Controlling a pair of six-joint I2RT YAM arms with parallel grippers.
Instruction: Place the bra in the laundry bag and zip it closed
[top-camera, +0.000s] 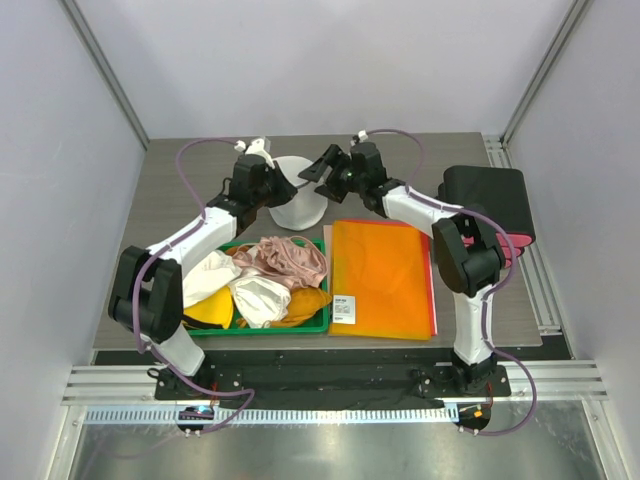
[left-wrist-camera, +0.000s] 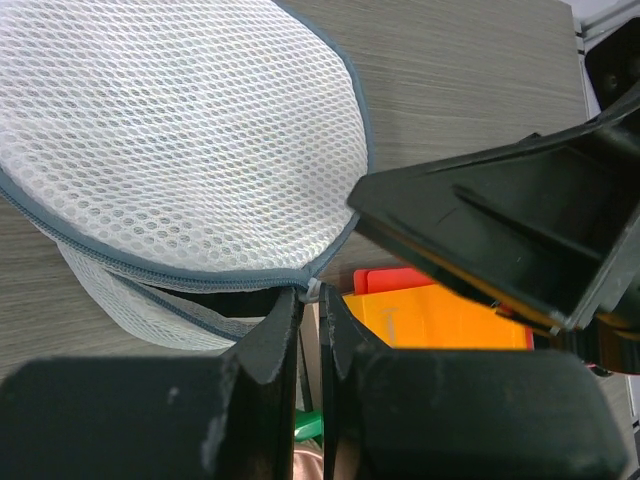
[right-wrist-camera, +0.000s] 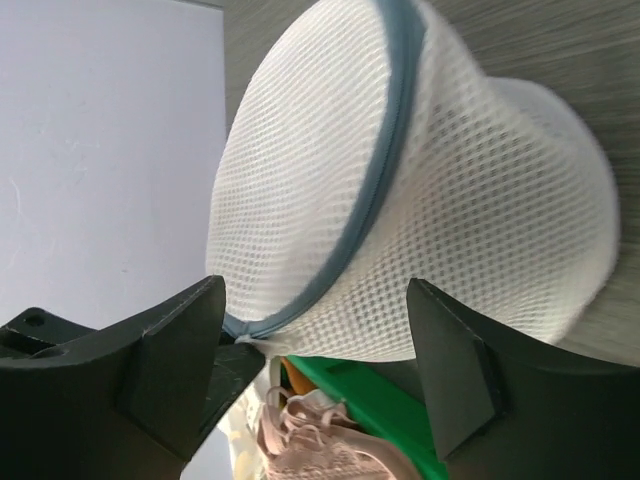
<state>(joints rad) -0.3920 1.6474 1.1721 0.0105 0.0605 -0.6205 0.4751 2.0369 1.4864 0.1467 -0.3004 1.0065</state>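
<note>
**Zipper Closure: Bag Held at One Point Only**

The laundry bag stands on the bench. The left gripper is closed, pinching a small white tab on the bag's rim where the grey zipper ends. The right gripper is open, its jaws wide apart on either side of the bag's near edge, holding nothing. Part of the black bra is visible through the open gap under the bag's rim. It is inside the bag.

Hazards:
- A pull from the single pinch point may drag or tip the light bag.
- The open jaws may snag the mesh when withdrawn.
- A zipper not fully seated at the tab may reopen.
</note>
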